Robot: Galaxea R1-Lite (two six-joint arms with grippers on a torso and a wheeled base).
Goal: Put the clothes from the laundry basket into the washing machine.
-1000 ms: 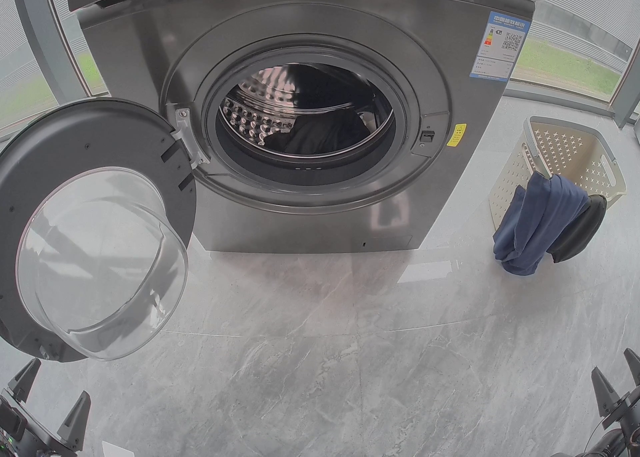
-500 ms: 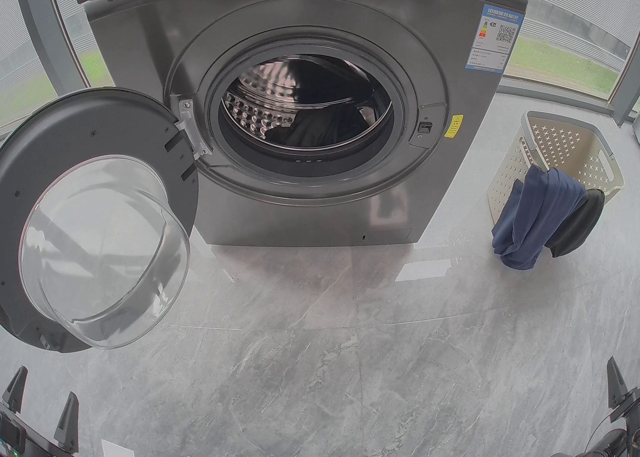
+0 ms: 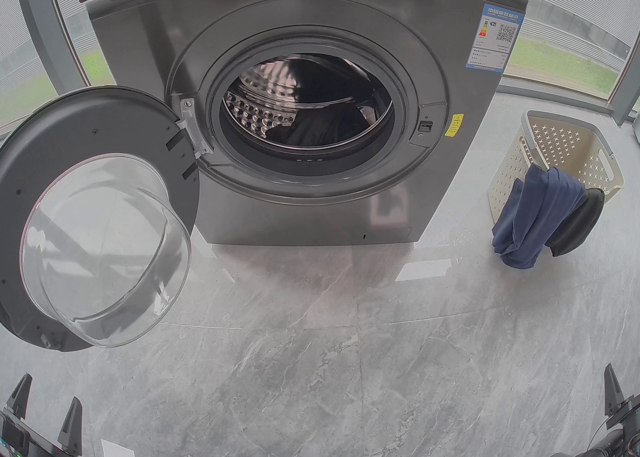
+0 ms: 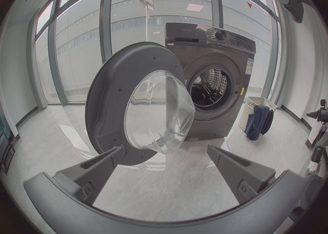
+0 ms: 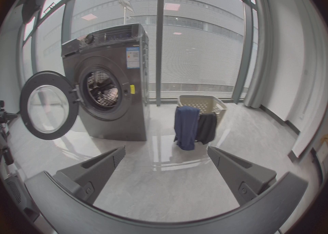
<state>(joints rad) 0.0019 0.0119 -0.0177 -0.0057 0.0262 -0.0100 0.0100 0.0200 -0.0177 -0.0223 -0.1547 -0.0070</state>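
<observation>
A grey washing machine (image 3: 307, 111) stands ahead with its round door (image 3: 93, 218) swung open to the left; a dark garment (image 3: 320, 128) lies in the drum. To its right a beige laundry basket (image 3: 567, 148) holds a blue cloth (image 3: 533, 215) and a black cloth (image 3: 577, 225) draped over its front rim. My left gripper (image 3: 45, 408) is low at the left, open and holding nothing. My right gripper (image 5: 165, 154) is low at the right, open and holding nothing, far from the basket (image 5: 203, 103).
Grey marble floor (image 3: 347, 345) spreads between me and the machine. The open door (image 4: 136, 101) juts out on the left side. Glass walls (image 5: 201, 40) and window frames stand behind the machine and basket.
The whole head view has shifted slightly, so the camera moved a little. Both grippers sit lower at the frame's edge than a second ago. Clothes and basket are unchanged.
</observation>
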